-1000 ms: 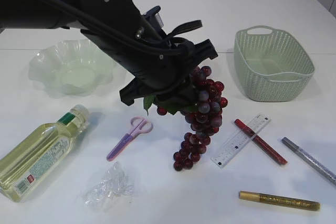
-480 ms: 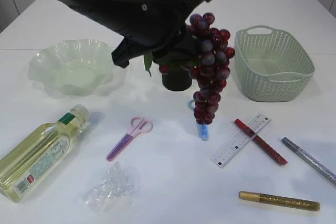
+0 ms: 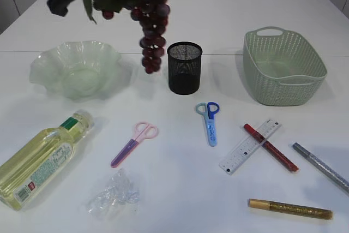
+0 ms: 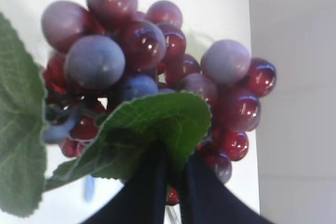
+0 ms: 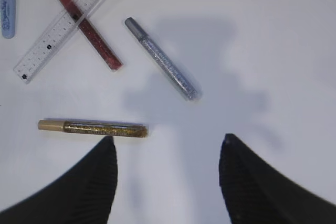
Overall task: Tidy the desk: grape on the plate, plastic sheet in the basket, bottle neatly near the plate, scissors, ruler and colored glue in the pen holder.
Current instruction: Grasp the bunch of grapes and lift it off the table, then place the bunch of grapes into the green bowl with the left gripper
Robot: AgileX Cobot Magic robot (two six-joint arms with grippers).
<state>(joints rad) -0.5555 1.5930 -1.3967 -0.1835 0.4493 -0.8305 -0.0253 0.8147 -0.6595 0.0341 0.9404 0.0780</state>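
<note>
My left gripper (image 4: pixel 169 167) is shut on the leafy stem of the red grape bunch (image 4: pixel 157 61). The bunch (image 3: pixel 150 20) hangs high in the air, between the green wavy plate (image 3: pixel 76 69) and the black mesh pen holder (image 3: pixel 184 67). The oil bottle (image 3: pixel 41 159) lies at the front left, with the crumpled plastic sheet (image 3: pixel 113 193) to its right. Pink scissors (image 3: pixel 133 144), blue scissors (image 3: pixel 208 123), the ruler (image 3: pixel 251 145) and red (image 3: pixel 270 147), silver (image 3: pixel 322 167) and gold (image 3: pixel 290 209) glue pens lie on the table. My right gripper (image 5: pixel 168 140) is open and empty above the table, just right of the gold pen (image 5: pixel 92 128).
The green basket (image 3: pixel 283 66) stands at the back right, empty. In the right wrist view the red pen (image 5: pixel 89 30) lies across the ruler (image 5: pixel 63 27), with the silver pen (image 5: pixel 163 59) to their right.
My left arm has lifted the grape bunch up and to the left, towards the plate. The pen holder and blue scissors are now uncovered.
</note>
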